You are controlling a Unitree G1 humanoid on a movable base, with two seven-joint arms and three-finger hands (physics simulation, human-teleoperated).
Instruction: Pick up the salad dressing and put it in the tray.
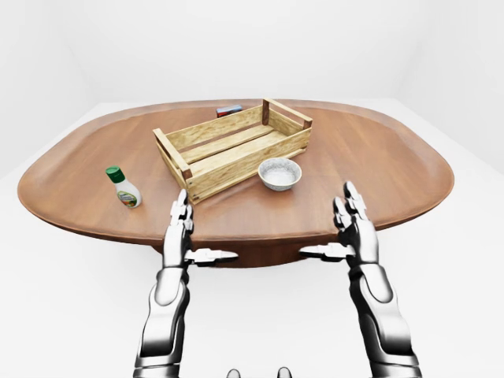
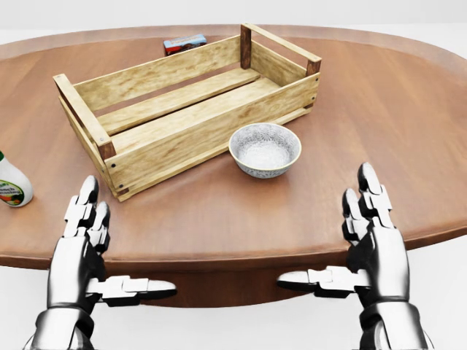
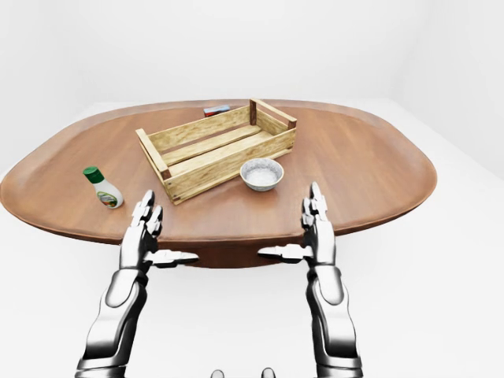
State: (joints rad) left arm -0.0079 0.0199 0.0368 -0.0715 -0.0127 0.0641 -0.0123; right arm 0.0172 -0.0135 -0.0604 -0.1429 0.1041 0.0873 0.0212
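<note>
Task not started: both hands empty, nothing grasped.

Salad dressing (image 1: 123,187) stands upright at left-eye view's left, well apart from the empty wooden tray (image 1: 206,178) at centre. Left hand (image 1: 183,234) and right hand (image 1: 351,229) hover spread wide at the table's (image 1: 378,165) lower edge; pickup and placement remain.

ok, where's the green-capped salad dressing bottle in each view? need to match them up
Left-eye view: green-capped white salad dressing bottle stands on the table at left, left of the wooden slatted crate.
Head view: cut off at the left edge, cap out of view.
Right-eye view: left on the table, above the left robot hand.
Shared landmark: the crate's near-left corner.
</note>
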